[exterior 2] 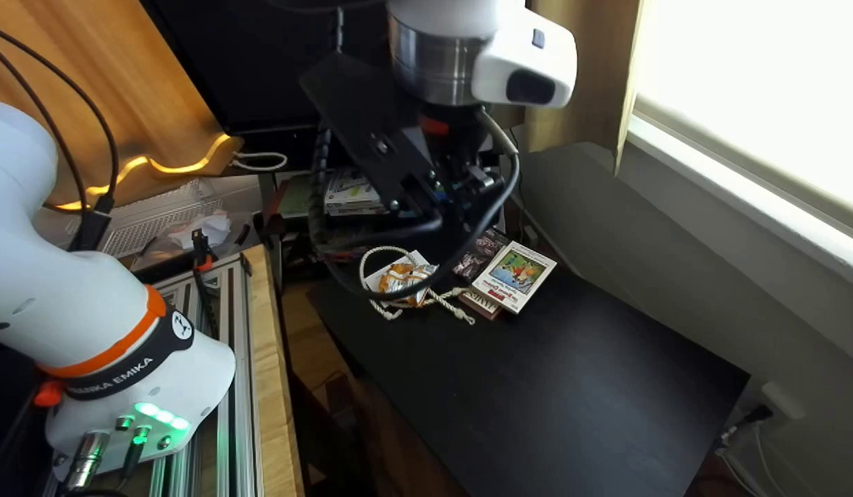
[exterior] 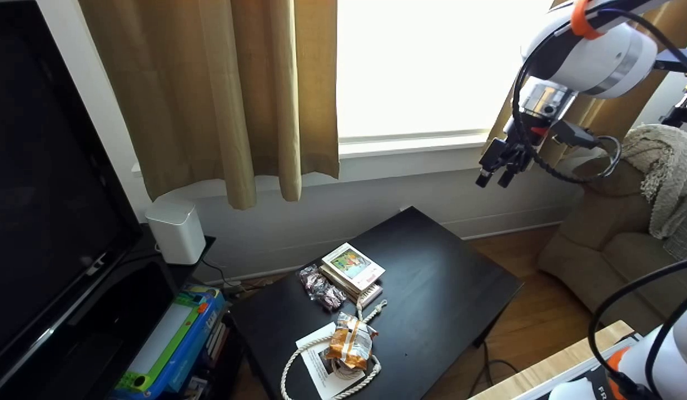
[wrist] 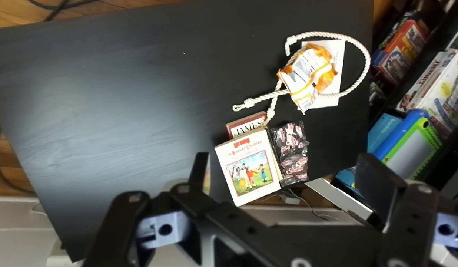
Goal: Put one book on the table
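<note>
I hold my gripper (exterior: pixel 494 179) well above the black table (exterior: pixel 438 283), its jaws spread wide. The white-covered book (wrist: pixel 251 170), with a colourful picture, lies there atop other books (wrist: pixel 246 123), just beside a shiny dark packet (wrist: pixel 290 139) and near a cream rope (wrist: pixel 264 98) and orange bag (wrist: pixel 308 76).

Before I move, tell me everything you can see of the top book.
The top book is closed, its white cover card-like, with "Boxcar Children" lettering and a framed picture of figures on grass. It lies picture up on stacked books near an edge of the table, offset so "JAMES" shows beneath. The gripper stands apart; whether the rope touches the book is unclear.
</note>
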`<state>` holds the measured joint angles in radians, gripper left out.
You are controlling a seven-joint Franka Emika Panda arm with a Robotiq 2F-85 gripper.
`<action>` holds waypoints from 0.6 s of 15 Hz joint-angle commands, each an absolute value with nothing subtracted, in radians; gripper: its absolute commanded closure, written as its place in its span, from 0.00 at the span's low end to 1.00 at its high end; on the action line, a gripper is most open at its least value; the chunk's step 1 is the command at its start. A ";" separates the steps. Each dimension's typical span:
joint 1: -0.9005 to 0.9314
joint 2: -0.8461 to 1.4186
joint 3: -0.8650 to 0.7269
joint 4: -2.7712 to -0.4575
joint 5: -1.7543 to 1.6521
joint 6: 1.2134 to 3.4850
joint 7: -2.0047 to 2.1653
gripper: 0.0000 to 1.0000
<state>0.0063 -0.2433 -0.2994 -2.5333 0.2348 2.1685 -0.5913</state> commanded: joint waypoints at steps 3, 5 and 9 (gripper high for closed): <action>-0.006 0.044 -0.262 -2.432 0.602 2.230 -0.856 0.00; -0.039 0.132 -0.218 -2.390 0.717 2.230 -0.938 0.00; -0.111 0.289 -0.139 -2.284 0.855 2.222 -1.061 0.00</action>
<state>-0.0454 0.1679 -0.1967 -2.3740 0.7645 2.2299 -0.9670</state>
